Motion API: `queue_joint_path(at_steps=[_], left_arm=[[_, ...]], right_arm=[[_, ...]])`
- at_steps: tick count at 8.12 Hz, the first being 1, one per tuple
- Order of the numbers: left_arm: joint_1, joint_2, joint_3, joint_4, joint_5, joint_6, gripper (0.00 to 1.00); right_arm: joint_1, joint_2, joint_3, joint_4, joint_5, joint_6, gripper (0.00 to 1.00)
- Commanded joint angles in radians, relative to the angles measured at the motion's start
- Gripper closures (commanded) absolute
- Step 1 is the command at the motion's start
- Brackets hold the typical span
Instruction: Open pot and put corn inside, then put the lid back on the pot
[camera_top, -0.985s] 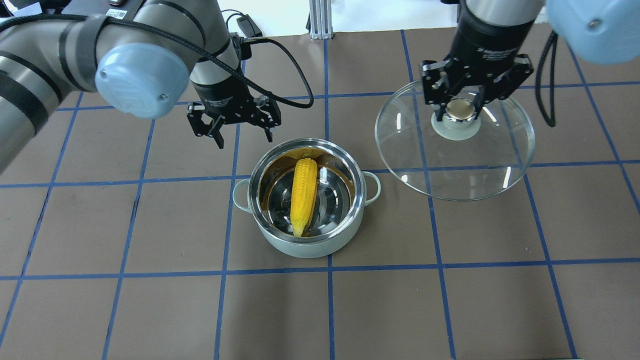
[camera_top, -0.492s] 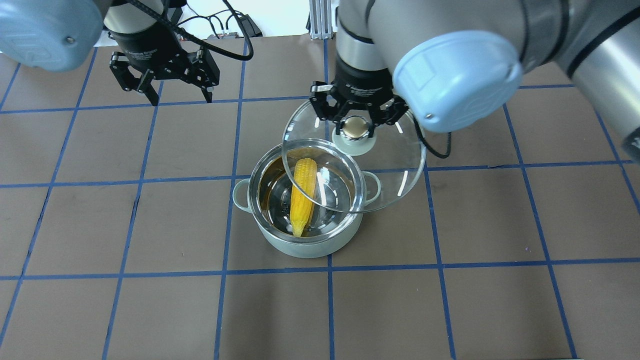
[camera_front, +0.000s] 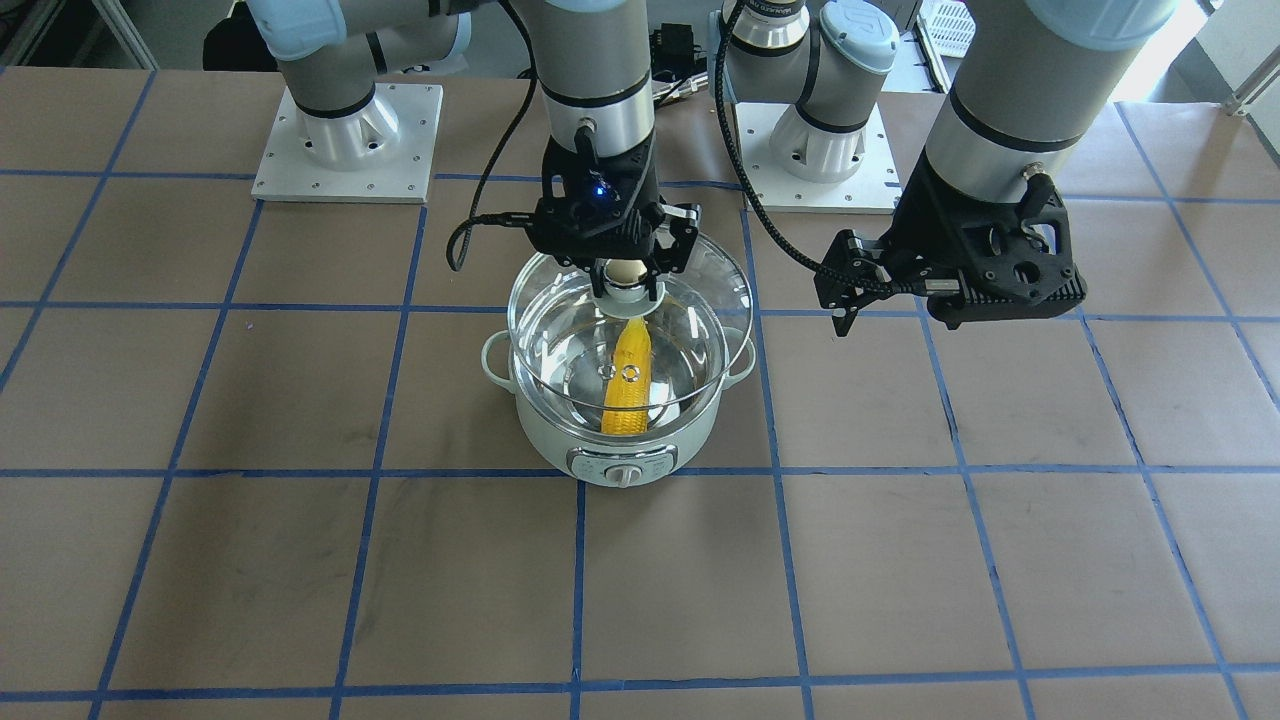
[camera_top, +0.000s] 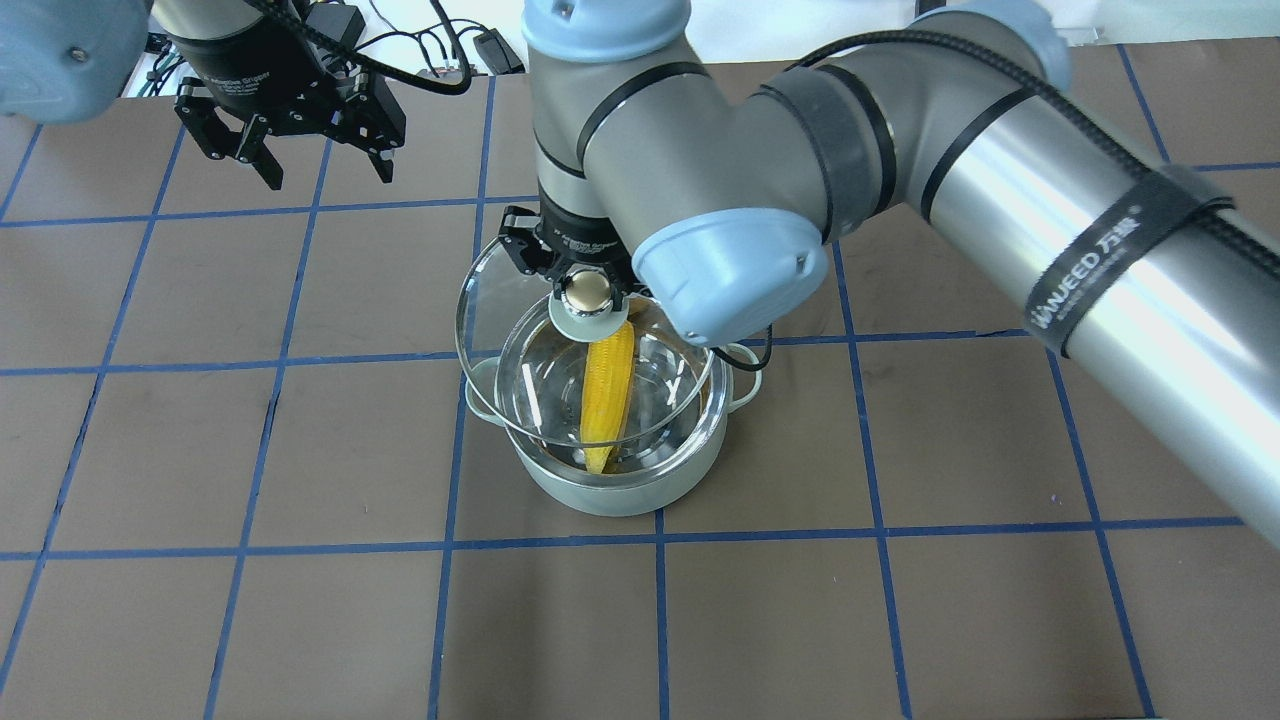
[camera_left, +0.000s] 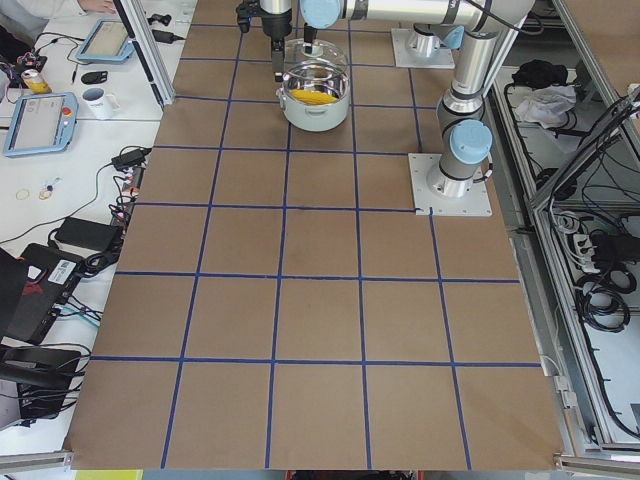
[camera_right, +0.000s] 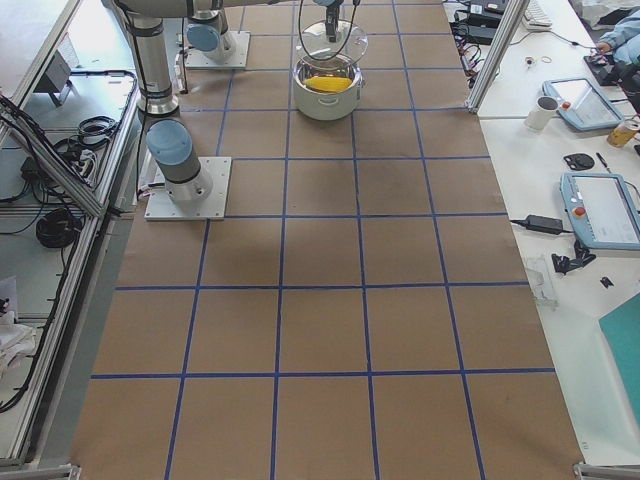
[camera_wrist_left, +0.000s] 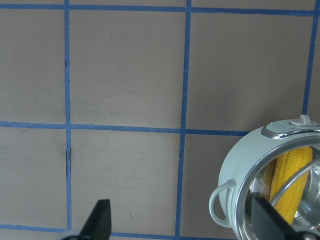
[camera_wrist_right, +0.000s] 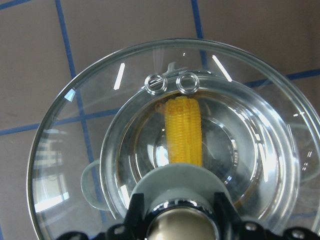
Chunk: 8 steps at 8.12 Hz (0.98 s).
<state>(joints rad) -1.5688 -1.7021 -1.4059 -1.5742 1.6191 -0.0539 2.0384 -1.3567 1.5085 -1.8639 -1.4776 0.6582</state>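
Yellow corn (camera_front: 628, 390) lies inside the pot (camera_front: 560, 445) in the front-facing view, so we judge opening and loading complete. The right gripper (camera_front: 625, 282) is clamped on the knob (camera_front: 622, 270) of the lid (camera_front: 560, 320), which hangs over the pot.

Overhead, the lid's rim sits offset from the pot's rim, so we judge it not yet seated. The left gripper (camera_top: 328, 175) hangs well apart from the pot, fingers spread, holding nothing.

The right wrist view shows lid and pot nearly concentric. Remaining: lower the lid, seat it, let go.
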Motion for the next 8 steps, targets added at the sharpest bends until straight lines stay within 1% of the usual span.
queue_joint_path(at_steps=[1, 2, 4, 5, 8], left_arm=[[0.001, 0.006, -0.001, 0.009, -0.001, -0.003, 0.0], [0.0, 0.006, -0.002, 0.038, -0.004, -0.004, 0.0], [0.0, 0.004, -0.011, 0.048, -0.001, -0.007, 0.0], [-0.002, 0.004, -0.012, 0.048, -0.002, -0.009, 0.0], [-0.011, 0.051, -0.019, 0.048, -0.004, -0.012, 0.0]], right_arm=[[0.023, 0.044, 0.036, -0.07, 0.03, 0.015, 1.0], [0.022, 0.047, 0.039, -0.067, 0.023, -0.036, 1.0], [0.017, 0.048, 0.044, -0.069, 0.02, -0.046, 1.0], [0.016, 0.05, 0.05, -0.051, 0.017, -0.049, 1.0], [0.003, 0.05, 0.068, -0.04, -0.003, -0.048, 1.0]])
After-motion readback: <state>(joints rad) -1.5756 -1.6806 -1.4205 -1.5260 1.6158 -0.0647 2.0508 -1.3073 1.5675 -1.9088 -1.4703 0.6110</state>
